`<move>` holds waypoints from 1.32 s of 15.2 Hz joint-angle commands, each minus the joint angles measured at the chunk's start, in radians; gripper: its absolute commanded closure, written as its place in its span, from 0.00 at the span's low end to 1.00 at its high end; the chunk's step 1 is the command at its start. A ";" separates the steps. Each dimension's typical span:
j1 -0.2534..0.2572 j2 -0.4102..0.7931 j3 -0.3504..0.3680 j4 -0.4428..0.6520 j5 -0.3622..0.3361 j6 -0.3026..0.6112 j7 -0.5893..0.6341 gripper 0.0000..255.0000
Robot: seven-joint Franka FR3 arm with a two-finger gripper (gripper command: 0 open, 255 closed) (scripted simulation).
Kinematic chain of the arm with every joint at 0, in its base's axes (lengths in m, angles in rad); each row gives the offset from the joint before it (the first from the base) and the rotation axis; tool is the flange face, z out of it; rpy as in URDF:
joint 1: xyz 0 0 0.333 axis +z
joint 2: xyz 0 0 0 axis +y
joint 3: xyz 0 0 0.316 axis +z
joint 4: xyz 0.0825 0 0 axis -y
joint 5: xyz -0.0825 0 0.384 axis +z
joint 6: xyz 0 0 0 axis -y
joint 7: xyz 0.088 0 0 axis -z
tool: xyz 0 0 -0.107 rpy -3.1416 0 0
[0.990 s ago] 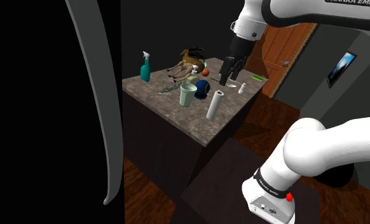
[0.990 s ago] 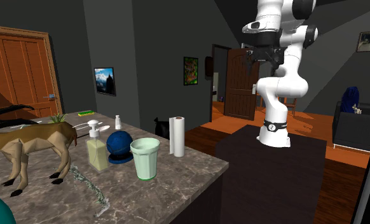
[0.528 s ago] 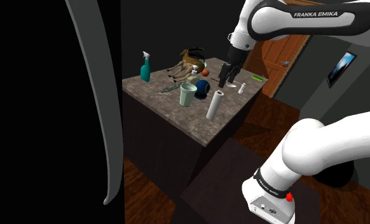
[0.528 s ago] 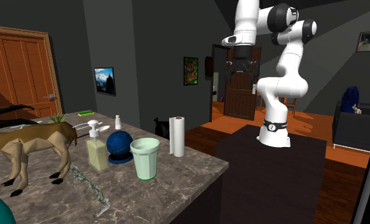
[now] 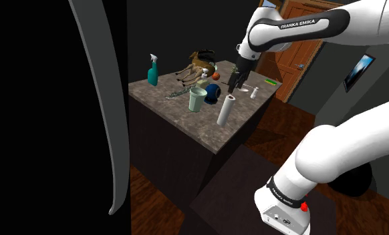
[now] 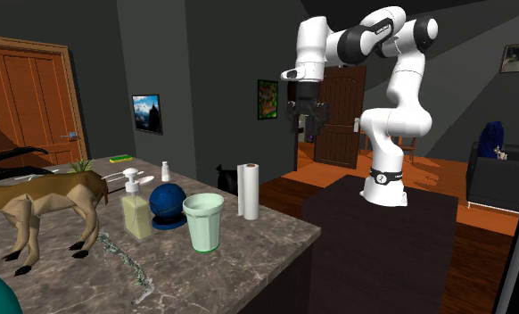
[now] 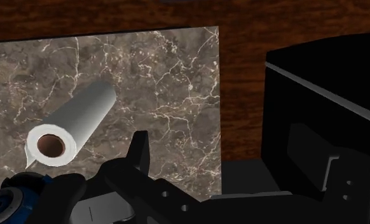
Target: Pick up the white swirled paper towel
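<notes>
White paper towel roll [image 6: 248, 190], brown-cored, stands upright on marbled counter [image 6: 249, 259].

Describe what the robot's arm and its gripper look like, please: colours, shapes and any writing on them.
The arm is made of rounded, glossy white links with dark joints between them. One link carries a dark strip with white lettering, FRANKA EMIKA. Near the base there is a black band and a small red spot. The gripper is mostly black, with two fingers.
</notes>
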 commanded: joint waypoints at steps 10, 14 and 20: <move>-0.027 0.386 -0.171 0.194 0.102 0.192 -0.270 0.00; -0.056 0.545 -0.201 0.304 0.194 0.225 -0.385 0.00; -0.097 0.678 -0.198 0.377 0.275 0.269 -0.469 0.00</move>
